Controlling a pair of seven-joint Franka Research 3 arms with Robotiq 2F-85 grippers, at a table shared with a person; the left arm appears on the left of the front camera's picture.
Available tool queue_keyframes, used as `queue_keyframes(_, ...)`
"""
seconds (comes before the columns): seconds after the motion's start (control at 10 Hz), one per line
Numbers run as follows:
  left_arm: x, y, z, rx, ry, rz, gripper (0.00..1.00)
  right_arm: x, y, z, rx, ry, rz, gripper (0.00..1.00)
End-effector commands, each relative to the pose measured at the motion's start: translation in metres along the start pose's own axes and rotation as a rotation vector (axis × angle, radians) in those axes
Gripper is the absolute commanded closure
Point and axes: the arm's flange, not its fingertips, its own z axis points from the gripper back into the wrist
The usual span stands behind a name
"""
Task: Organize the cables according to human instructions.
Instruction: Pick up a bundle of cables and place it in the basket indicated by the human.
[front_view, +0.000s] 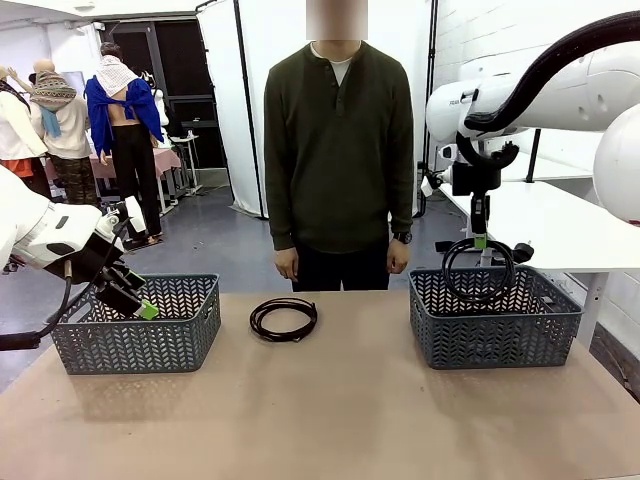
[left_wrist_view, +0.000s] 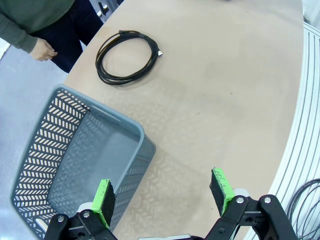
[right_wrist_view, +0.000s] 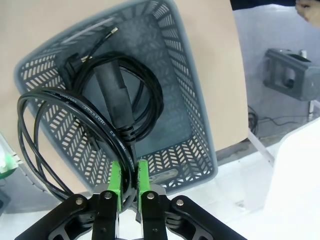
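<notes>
As the right hand (right_wrist_view: 128, 167) grips it, cable (right_wrist_view: 112, 95) dangles into basket (right_wrist_view: 192, 100).

Over at the right basket (front_view: 495, 325): the held cable (front_view: 445, 265) shows above its near wall, and the far lattice sits behind the bottom loop. Above the basket, white print runs along that cord (far too small to read), and just outside the rim the outer loops vanish behind the right gripper (right_wrist_view: 127, 170). Two cord ends (right_wrist_view: 112, 31) lie by the basket's far wall; part of the held coil or loose on the floor, can't tell. Past the basket, off the table, a hand (right_wrist_view: 308, 7) is clipped by the picture's top edge, and a grey boxy thing (right_wrist_view: 287, 70) is too blurred to name.
</notes>
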Motion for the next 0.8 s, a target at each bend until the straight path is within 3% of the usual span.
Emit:
queue_keyframes(0.0, -0.004, -0.001, -0.001, -0.008, -0.007, 0.007, 0.0, -0.004, -0.01, -0.007, -0.008, -0.041, 0.03, 1.0)
queue_keyframes(0.7, -0.004, -0.001, -0.001, -0.008, -0.007, 0.007, 0.0, 0.0, -0.027, -0.03, -0.012, -0.101, 0.069, 1.0)
